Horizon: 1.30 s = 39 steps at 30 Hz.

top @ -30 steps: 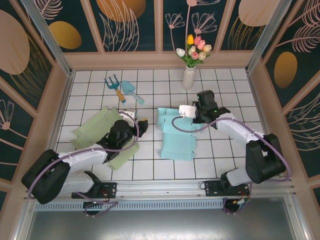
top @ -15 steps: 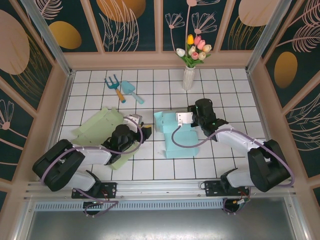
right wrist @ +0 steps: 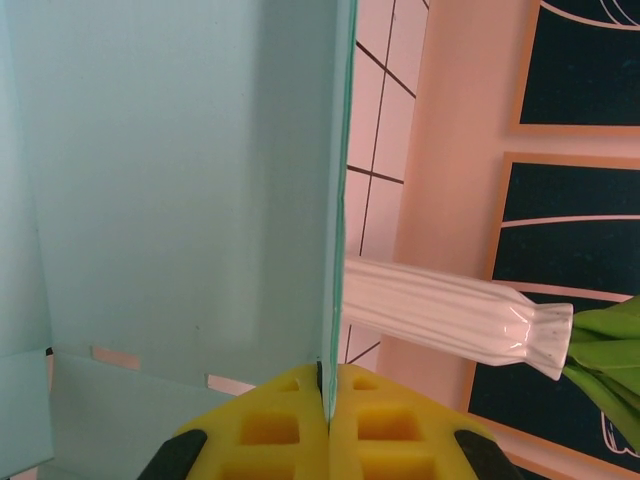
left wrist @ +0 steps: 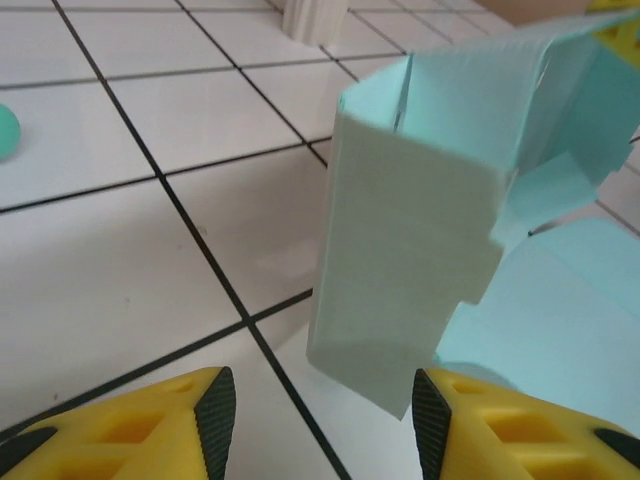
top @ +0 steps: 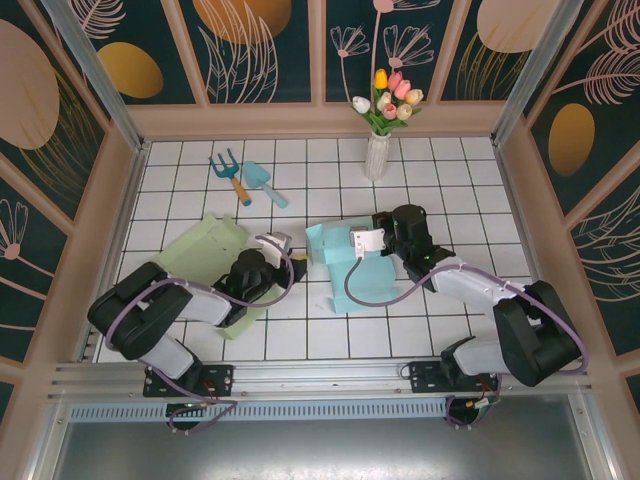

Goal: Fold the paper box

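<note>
Paper boxes [top: 205, 250], two: blue box [top: 355, 278] pinched by right pincer [right wrist: 325, 385], left pincer [left wrist: 315, 410] gaping.

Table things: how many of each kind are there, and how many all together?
Paper boxes: 2, the green paper box and the blue paper box
Garden tools: 2, the fork and the trowel
Vases: 1, the vase with tulips
Total: 5

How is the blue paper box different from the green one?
The blue paper box is light blue; the green paper box is pale green. The blue one has a panel standing up, while the green one lies spread out. The right gripper pinches the blue one's edge; nothing grips the green one. Both are cut paper sheets with flaps.
</note>
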Tool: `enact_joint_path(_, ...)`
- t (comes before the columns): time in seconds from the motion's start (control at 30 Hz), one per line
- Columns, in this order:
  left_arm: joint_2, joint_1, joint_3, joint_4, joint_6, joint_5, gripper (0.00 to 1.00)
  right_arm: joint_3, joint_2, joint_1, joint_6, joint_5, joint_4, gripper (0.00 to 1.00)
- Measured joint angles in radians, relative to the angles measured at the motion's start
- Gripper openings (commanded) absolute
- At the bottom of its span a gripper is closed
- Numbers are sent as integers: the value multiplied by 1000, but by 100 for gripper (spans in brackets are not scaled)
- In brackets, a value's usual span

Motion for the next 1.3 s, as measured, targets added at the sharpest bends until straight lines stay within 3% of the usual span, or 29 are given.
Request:
enact_joint_path(0.87,81,0,77,39,64,36,46,-13,0,21,-19,0,12,0)
enact_joint_path(1.3,110,-77,108,47,63,40,42,-13,0,21,-19,1,12,0)
